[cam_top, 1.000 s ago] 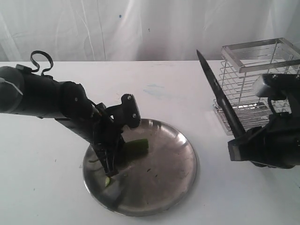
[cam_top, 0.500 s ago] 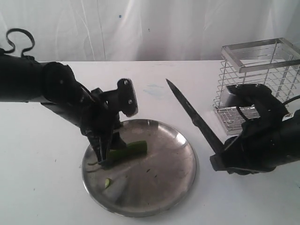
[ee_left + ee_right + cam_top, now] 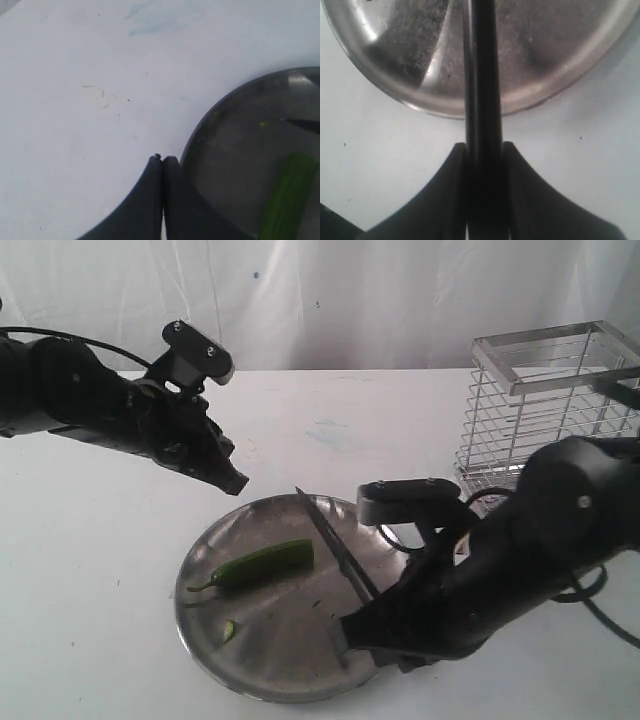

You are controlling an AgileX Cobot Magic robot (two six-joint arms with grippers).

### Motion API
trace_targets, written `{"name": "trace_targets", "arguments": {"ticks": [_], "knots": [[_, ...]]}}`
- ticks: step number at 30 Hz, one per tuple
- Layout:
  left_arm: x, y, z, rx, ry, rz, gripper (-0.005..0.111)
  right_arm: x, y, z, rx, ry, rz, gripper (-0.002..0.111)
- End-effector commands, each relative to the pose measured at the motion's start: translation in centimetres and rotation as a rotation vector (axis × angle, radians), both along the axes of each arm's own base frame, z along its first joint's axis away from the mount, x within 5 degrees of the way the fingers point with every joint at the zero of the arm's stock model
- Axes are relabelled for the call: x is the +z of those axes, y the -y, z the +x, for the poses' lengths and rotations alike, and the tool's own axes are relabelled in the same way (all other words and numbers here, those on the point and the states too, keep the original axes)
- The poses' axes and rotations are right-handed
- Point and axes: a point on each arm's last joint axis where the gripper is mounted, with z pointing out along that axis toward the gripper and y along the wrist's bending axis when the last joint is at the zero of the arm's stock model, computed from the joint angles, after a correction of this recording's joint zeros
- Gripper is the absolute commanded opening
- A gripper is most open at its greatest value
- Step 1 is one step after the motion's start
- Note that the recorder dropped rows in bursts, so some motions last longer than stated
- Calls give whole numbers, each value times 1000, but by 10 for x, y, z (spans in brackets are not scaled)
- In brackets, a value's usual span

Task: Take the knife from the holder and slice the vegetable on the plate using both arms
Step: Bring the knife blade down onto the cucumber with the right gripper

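Exterior view, knife over plate, beside vegetable, holder well apart

No readable text, labels or numbers anywhere.

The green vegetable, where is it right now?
In the exterior view the vegetable lies on the left half of the plate, just left of the knife blade.

White table, pale curtain behind
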Motion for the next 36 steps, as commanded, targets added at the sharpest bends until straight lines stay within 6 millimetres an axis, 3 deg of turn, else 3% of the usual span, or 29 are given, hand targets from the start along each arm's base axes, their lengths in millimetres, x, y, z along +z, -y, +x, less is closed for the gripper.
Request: {"name": "trace_targets", "arguments": {"ticks": [1, 8, 13, 19, 27, 36], "knots": [[-15, 1, 3, -9, -41, 17, 0, -8, -16, 13, -51, 38, -49, 0], [-19, 1, 7, 3, -23, 18, 0, -25, -22, 19, -65, 6, -87, 0], [-15, 3, 9, 13, -25, -4, 0, -22, -23, 19, -59, -19, -97, 0], [-14, 21, 2, -12, -37, -39, 0, -15, -32, 18, -29, -15, -89, 0], [-16, 24, 0, -29, -54, -36, 0, -27, -36, 17, -10, -51, -130, 0], [-44, 27, 5, -26, -122, -7, 0, -27, -38, 22, -21, -3, -109, 0]]}}
